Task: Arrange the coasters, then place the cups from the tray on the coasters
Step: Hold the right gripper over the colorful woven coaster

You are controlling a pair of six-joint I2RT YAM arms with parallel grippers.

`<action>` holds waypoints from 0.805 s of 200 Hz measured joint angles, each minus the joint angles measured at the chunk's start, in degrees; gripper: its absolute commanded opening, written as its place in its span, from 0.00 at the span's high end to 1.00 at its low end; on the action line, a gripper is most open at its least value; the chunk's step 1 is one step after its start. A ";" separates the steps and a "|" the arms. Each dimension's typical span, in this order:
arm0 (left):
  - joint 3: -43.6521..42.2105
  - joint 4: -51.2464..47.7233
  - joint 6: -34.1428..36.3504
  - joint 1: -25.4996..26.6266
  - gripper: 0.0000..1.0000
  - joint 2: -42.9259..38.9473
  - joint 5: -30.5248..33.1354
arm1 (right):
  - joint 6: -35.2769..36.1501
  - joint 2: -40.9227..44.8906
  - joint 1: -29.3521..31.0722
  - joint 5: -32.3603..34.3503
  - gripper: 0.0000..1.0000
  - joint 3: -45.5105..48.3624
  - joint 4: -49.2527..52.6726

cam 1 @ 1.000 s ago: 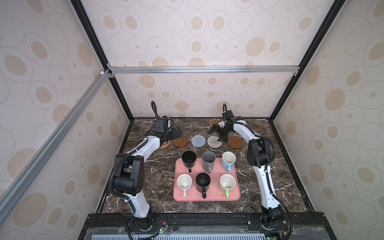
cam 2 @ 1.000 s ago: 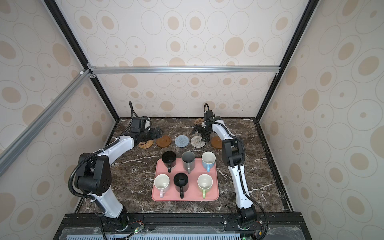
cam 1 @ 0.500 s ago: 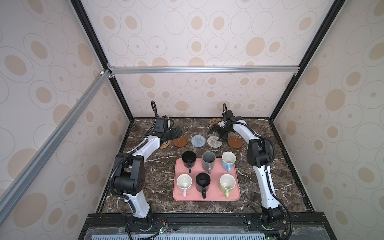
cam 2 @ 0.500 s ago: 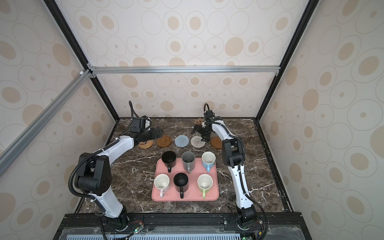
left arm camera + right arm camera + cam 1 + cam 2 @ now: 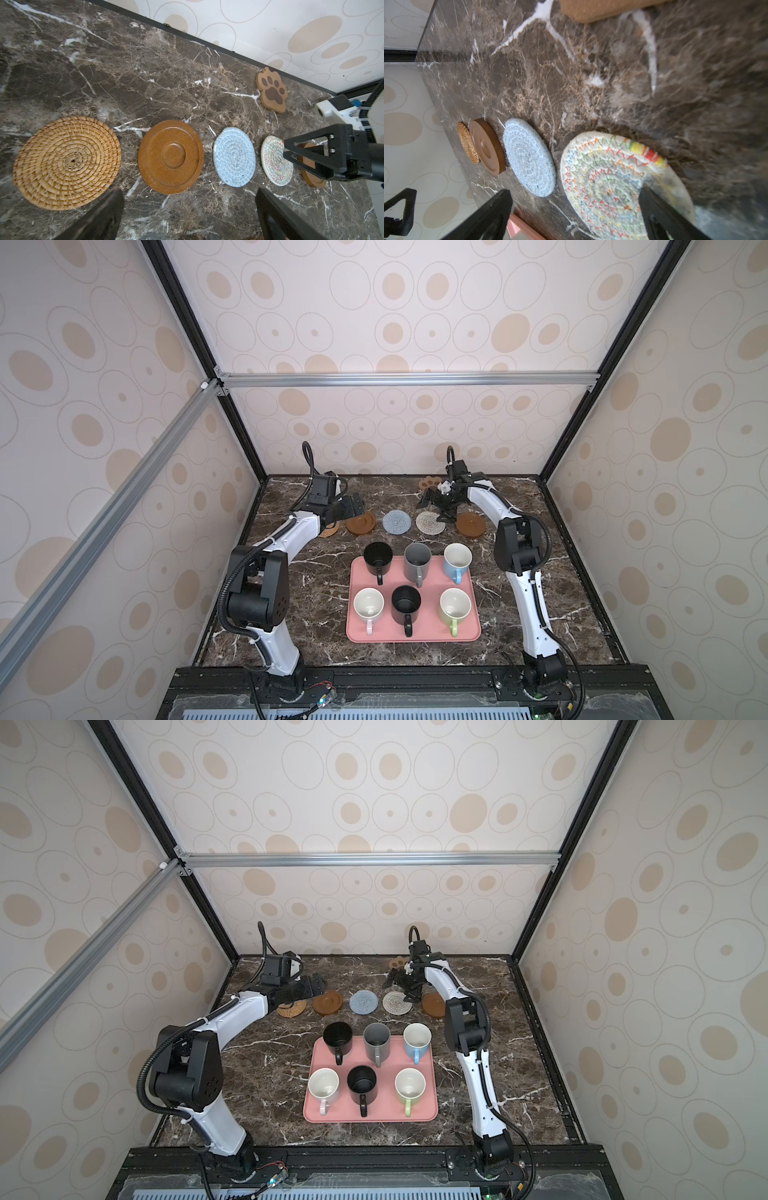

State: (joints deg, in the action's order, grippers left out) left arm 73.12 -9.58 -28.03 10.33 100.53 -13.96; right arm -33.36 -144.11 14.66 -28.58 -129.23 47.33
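Paw coaster (image 5: 431,482) out of line near back wall; cups (image 5: 417,566) on tray (image 5: 415,637).
Left hand (image 5: 352,506), right hand (image 5: 435,509) open, empty; right should pinch its edge, set it in row.

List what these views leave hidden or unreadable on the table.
- Rattan coaster: both top views, largely under the left arm.
- Right brown disc: left wrist view, partly behind the right fingers.
- Paw coaster: right wrist view, blurred, cut by the edge.
- Tray: right wrist view, only a pink corner shows.
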 measured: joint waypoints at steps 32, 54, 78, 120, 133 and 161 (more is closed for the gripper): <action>0.00 0.00 0.00 0.00 0.00 0.00 0.00 | 0.79 0.00 -0.48 0.07 0.00 0.02 0.24; -0.02 0.02 0.00 0.00 0.00 0.00 0.00 | 1.20 0.00 -0.52 -0.02 0.00 0.02 0.31; -0.02 0.04 0.00 0.00 0.00 0.00 -0.04 | 1.27 0.00 -0.52 -0.11 0.00 0.00 0.28; -0.02 0.04 -0.02 0.00 0.00 0.00 -0.07 | 0.72 0.02 -0.61 -0.57 0.00 0.00 0.00; -0.02 0.07 -0.02 0.00 0.00 0.00 -0.07 | 0.20 0.02 -0.70 -0.85 0.00 0.02 -0.13; -0.04 0.09 -0.02 0.00 0.00 0.00 -0.07 | -0.55 0.02 -0.92 -1.81 0.00 0.00 -0.33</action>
State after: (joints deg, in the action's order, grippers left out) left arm 73.08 -9.50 -28.05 10.33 100.53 -14.02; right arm -33.91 -144.09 13.74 -30.39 -129.23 47.00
